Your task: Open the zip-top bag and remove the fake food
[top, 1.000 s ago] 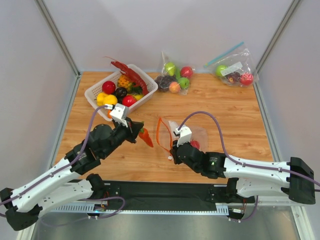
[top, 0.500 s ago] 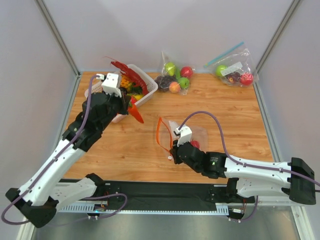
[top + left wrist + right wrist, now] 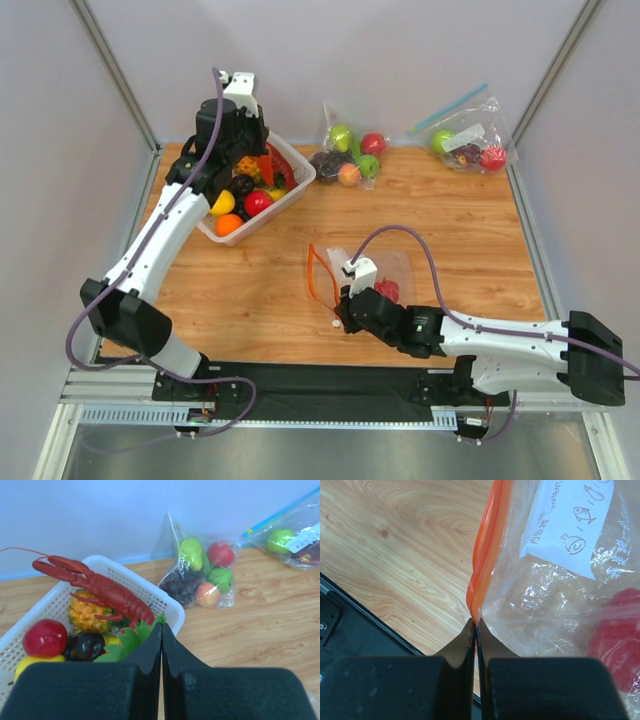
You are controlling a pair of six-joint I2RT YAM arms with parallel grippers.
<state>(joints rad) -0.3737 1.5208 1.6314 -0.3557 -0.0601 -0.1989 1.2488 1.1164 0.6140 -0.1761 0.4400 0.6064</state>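
Plastic zip-top bag (image 3: pixel 555 595) pinched in right hand (image 3: pixel 475 625).

The wooden table (image 3: pixel 250 290) carries a basket (image 3: pixel 290 197), the zip-top bag (image 3: pixel 398 268), a blue-zip bag (image 3: pixel 470 140) and a fruit bag (image 3: pixel 345 155).

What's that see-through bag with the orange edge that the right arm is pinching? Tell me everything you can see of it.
The zip-top bag is clear, crinkly soft plastic lying on the wooden table. An orange zip strip runs along one edge, bowed out in a loop in the top view. A white label with small print and drawings is stuck on it. One red piece shows inside. The right claw is shut on the strip's near end.
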